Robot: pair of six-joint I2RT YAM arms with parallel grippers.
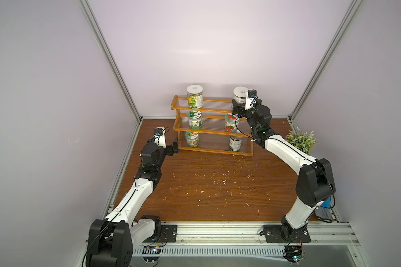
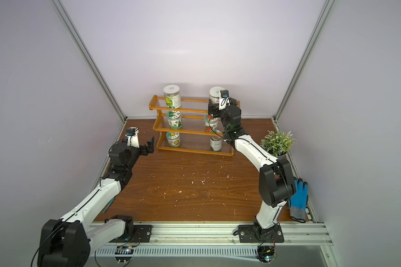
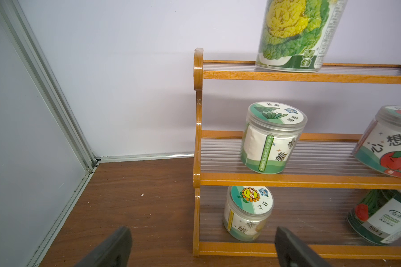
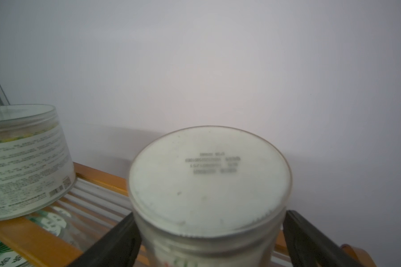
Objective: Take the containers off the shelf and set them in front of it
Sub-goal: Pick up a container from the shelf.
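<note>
- All six containers (image 1: 195,99) stand on the shelf (image 1: 208,131), two per tier; labels hide most contents.
- My right gripper (image 4: 208,213), spread wide, straddles the top-tier white-lidded jar (image 4: 208,182).
- My left gripper (image 3: 202,231), released, hangs near the sunflower jar (image 3: 248,212), apart.

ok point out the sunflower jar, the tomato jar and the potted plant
sunflower jar (image 3: 247,220): left wrist view, on its side just below the lid
tomato jar (image 3: 387,144): left wrist view, on its label above the tomato
potted plant (image 2: 277,141): in a top view, on its leaves
</note>
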